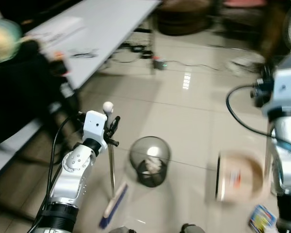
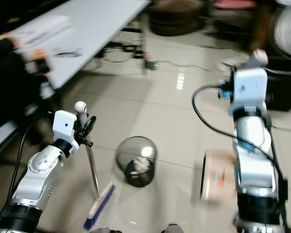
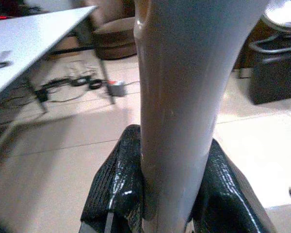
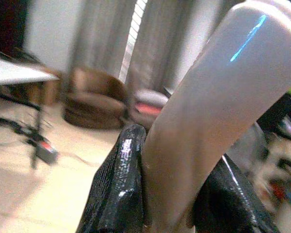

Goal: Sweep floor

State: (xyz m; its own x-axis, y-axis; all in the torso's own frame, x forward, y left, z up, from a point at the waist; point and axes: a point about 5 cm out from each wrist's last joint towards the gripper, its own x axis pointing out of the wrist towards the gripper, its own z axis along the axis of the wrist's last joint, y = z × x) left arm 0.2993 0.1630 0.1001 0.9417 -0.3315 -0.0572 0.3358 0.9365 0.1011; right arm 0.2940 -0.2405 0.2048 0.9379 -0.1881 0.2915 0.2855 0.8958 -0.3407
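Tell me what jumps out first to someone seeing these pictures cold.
The left claw is shut on an upright broom handle, whose blue-bristled brush head sits on the tiled floor. Just beside the brush stands a dark mesh wastebasket with crumpled paper inside. On the robot's right, the right claw grips a pale handle, and a blurred tan dustpan hangs beside that arm.

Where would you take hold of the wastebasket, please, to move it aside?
Grip the wastebasket by its rim, coming straight down from above: it stands upright and open-topped with only crumpled paper low inside. The near-left rim suits worst, since the broom stands close beside it.
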